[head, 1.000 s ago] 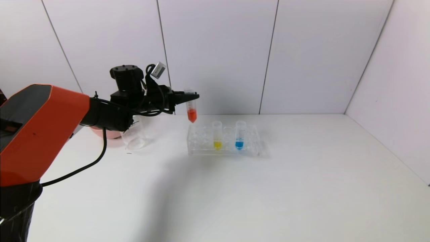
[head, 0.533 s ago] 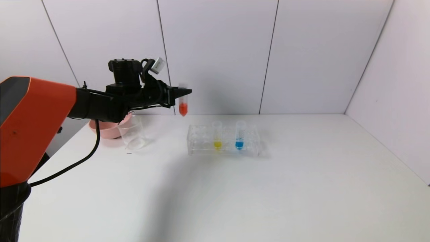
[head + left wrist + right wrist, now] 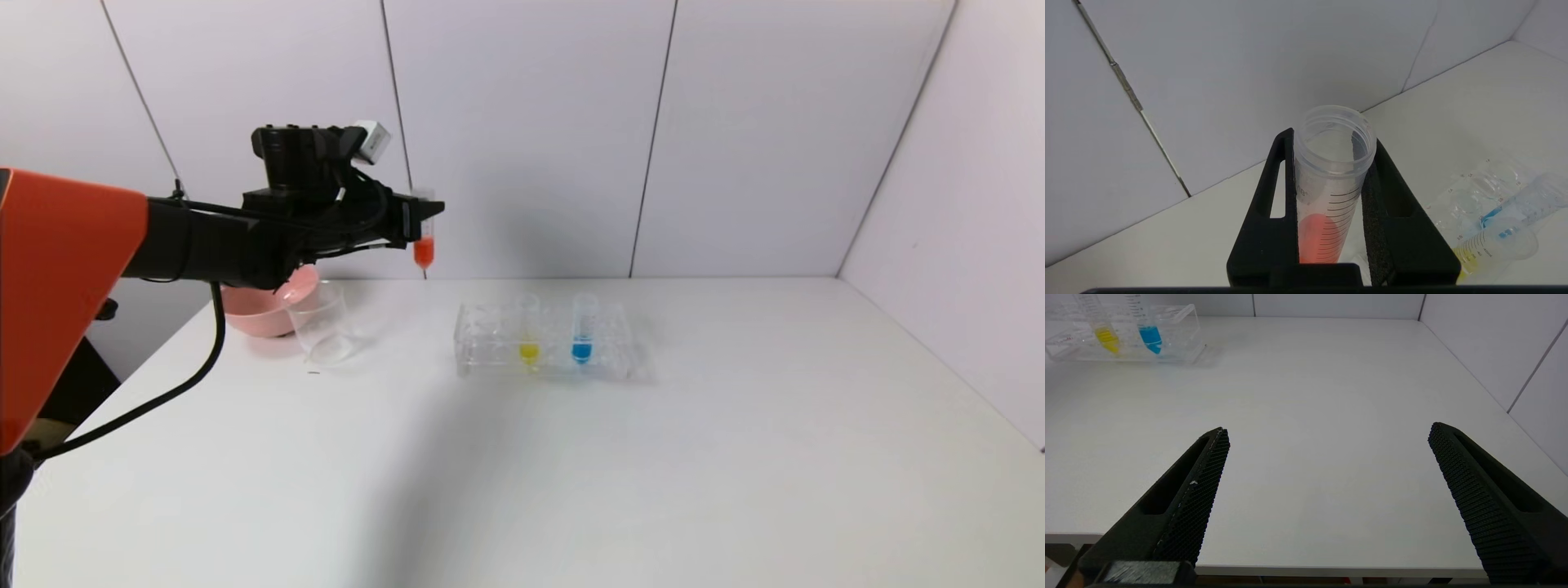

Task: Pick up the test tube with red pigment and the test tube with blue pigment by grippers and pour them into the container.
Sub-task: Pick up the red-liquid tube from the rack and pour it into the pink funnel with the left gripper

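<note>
My left gripper (image 3: pixel 426 214) is shut on the red test tube (image 3: pixel 423 241), held upright high above the table, left of the rack and right of the beaker. In the left wrist view the red tube (image 3: pixel 1327 204) sits between the two black fingers (image 3: pixel 1274 204) with its open mouth up. The blue test tube (image 3: pixel 581 329) stands in the clear rack (image 3: pixel 482 343), also seen in the right wrist view (image 3: pixel 1147 328). The clear glass beaker (image 3: pixel 322 322) stands on the table below my left arm. My right gripper (image 3: pixel 1327 435) is open and empty near the table's front edge.
A yellow tube (image 3: pixel 528 331) stands in the rack left of the blue one. A pink bowl (image 3: pixel 261 306) sits behind the beaker at the far left. White walls close the back and right side.
My left gripper has lifted the red tube higher and carried it left, away from the rack toward the beaker. The rack and other tubes have not moved.
</note>
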Motion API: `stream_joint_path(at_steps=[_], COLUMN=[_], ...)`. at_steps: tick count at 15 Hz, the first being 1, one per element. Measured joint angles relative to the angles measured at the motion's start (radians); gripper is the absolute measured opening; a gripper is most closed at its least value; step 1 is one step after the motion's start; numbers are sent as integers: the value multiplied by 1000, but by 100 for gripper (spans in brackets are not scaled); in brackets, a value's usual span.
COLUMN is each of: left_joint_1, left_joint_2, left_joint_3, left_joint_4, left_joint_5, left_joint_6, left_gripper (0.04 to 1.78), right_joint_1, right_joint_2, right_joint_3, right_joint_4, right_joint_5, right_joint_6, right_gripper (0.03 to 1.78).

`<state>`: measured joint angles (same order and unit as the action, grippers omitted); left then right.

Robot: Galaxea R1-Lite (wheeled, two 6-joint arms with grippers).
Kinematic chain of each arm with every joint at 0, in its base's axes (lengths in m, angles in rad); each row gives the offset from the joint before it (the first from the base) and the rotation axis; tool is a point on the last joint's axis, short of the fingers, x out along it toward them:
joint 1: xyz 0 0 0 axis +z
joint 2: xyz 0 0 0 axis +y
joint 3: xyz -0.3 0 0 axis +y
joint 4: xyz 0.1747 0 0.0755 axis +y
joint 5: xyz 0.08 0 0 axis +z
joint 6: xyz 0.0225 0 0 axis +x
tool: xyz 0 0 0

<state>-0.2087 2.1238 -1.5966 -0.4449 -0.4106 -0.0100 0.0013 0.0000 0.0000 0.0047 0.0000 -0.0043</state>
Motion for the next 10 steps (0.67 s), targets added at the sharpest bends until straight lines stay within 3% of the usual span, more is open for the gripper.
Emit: stream_joint_path(at_steps=[6, 10], left_joint_1=[2, 31], left_joint_2=[-70, -113], left_joint_3=[75, 103], left_joint_4=[-6, -8], left_joint_5=[133, 141], left_joint_6=[-37, -65], left_gripper=[46, 46], right_joint_1=[0, 0], right_joint_2=[0, 0], right_joint_3=[0, 0], right_joint_4=[0, 0], right_joint_5=[0, 0], right_joint_6=[0, 0], right_gripper=[178, 177])
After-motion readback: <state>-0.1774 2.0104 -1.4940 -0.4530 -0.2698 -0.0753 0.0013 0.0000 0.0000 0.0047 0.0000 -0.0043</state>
